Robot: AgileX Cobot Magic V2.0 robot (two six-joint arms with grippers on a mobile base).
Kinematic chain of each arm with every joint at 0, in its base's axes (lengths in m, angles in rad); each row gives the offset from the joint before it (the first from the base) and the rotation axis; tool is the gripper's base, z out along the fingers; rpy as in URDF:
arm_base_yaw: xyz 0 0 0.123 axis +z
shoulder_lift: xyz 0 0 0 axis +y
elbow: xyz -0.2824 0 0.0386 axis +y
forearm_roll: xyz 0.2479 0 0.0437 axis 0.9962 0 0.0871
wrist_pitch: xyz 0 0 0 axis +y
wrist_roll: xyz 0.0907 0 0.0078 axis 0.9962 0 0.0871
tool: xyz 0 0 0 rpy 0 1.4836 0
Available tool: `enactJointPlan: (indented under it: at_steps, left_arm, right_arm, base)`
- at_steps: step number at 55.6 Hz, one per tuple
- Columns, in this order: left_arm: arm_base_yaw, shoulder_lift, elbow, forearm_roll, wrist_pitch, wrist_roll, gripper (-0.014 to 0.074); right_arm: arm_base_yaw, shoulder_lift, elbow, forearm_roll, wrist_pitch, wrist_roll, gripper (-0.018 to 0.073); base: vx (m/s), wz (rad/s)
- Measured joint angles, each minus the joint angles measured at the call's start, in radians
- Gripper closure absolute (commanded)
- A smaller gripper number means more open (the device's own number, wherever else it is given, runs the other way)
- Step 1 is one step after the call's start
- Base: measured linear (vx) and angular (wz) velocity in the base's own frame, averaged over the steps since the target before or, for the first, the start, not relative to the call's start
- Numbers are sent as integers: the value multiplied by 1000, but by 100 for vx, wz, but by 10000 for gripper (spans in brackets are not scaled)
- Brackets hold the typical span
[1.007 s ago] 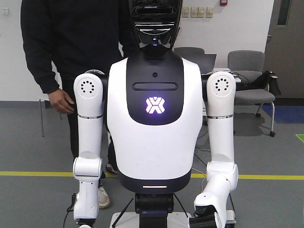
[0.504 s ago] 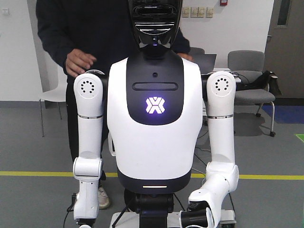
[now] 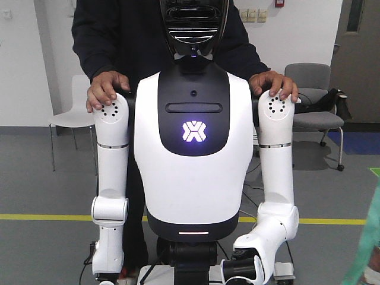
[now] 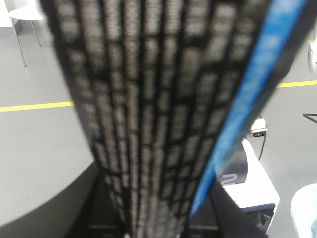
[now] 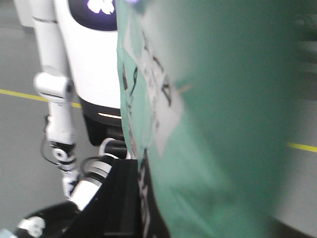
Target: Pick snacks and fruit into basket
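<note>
Right wrist-mounted view: a teal snack pouch (image 5: 218,124), blurred, with a pale label and dark print, fills the frame; neither pincer's state can be told.

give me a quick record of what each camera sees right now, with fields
front view: white humanoid robot facing the camera, person standing behind it
hands: one on each of the humanoid's shoulders
background: grey chair, white chair, yellow floor line
right wrist view: teal pouch very close, blurred, fills most of the frame
left wrist view: black woven band with a blue stripe, very close, blurred
fruit: none in view
pouch held or not: cannot tell
</note>
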Motion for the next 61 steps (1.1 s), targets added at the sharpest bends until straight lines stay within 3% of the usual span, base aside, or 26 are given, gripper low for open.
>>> enactJointPlan:
  at_steps: [10,24,34,47,61]
  left_arm:
    - [0,0,0,0,0,0,445]
    - [0,0,0,0,0,0,445]
    - [0,0,0,0,0,0,445]
    - [0,0,0,0,0,0,445]
    - [0,0,0,0,0,0,445]
  right_arm:
    - [187,71,0,111,-99,-64,568]
    - [422,187,0,265,-112,-154,568]
    - [557,254,0,299,-110,-245,568]
    - [603,334,0,298,-31,-339,564]
    - [603,400,0,284,-3,-352,519]
  base:
    - [0,0]
    - [0,0]
    - [0,0]
    - [0,0]
    - [0,0]
